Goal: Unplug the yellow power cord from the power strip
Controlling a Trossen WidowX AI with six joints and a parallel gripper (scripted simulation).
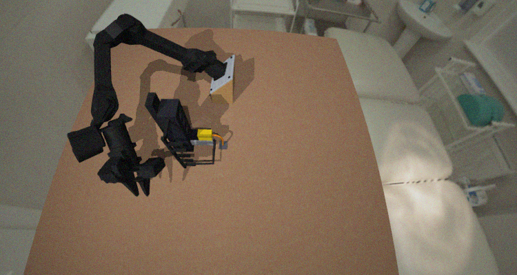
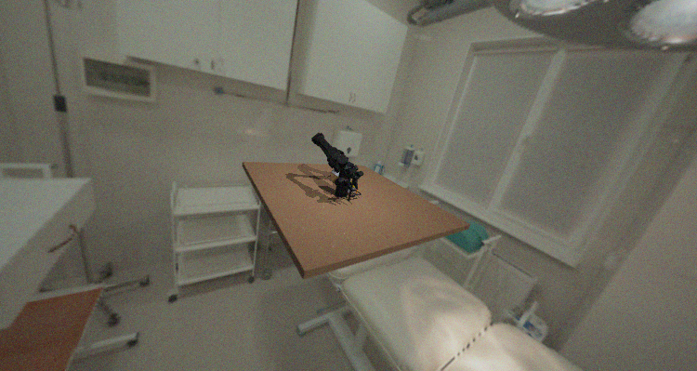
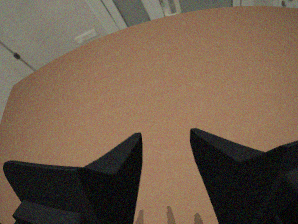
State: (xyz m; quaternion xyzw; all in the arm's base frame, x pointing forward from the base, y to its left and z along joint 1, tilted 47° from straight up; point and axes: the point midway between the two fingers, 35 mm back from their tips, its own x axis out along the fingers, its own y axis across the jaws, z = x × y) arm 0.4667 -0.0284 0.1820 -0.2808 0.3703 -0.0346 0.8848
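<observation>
1 arm [image 1: 105, 81] w/ 1 gripper [image 1: 140, 190], 1 yellow plug [image 1: 204, 134], 1 power strip [image 1: 173, 123], 1 table [image 1: 253, 200].

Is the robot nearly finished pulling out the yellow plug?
No, it has barely started. Done: nothing yet; the plug sits against the black strip. In hand: nothing. The tool is partly open and empty, with only bare table between its fingers in the wrist view. It hangs to the left of the strip, touching nothing. Left: reach the plug, grip it, pull it out, let go and back away.
</observation>
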